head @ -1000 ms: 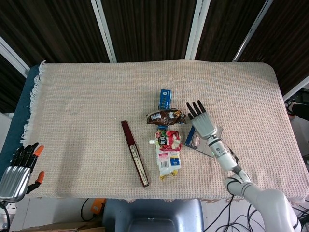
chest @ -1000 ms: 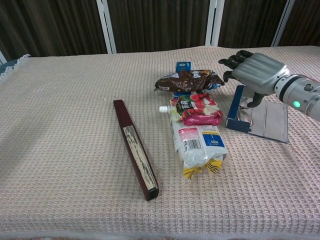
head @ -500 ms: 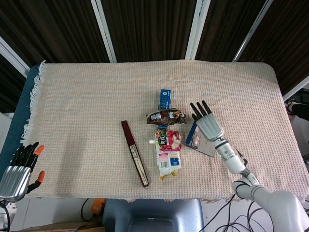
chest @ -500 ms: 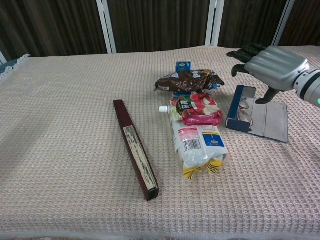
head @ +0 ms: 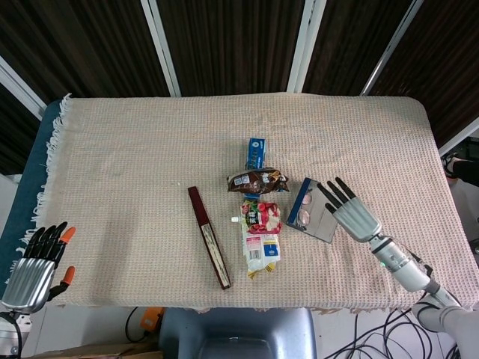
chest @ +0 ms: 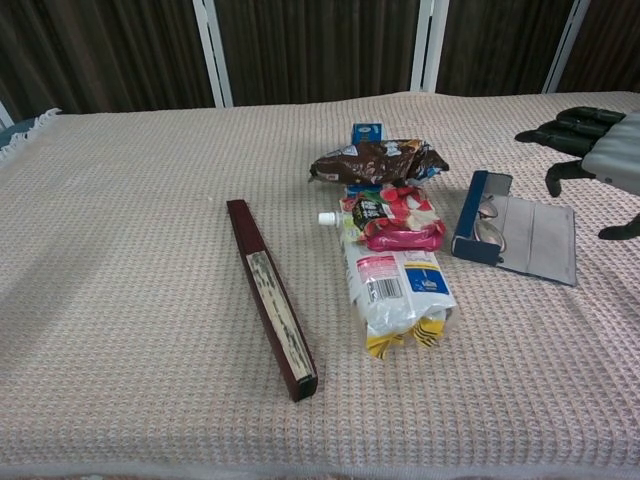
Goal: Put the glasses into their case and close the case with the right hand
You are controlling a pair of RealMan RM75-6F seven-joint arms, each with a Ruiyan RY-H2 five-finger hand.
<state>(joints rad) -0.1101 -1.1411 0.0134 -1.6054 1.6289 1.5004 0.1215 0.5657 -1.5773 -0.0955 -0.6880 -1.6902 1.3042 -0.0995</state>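
While one case [chest: 515, 233] lies open, one glasses [chest: 487, 225] sits inside.

On the table [head: 135, 149] before me, a row of packets runs front to back at centre: small carton [head: 256, 152] farthest, then the snack bag [head: 257, 180], the pouch with a spout [head: 260, 216], and the flat packet [head: 262, 252] nearest. Left of them lies a long box [head: 208, 236]. Right of them lies the open case [chest: 516, 234], the glasses [chest: 487, 220] in its tray. My right hand [head: 352, 212] hovers just right of the case (fingers spread, touching nothing). My left hand [head: 36, 267] sits off the table's near left corner.
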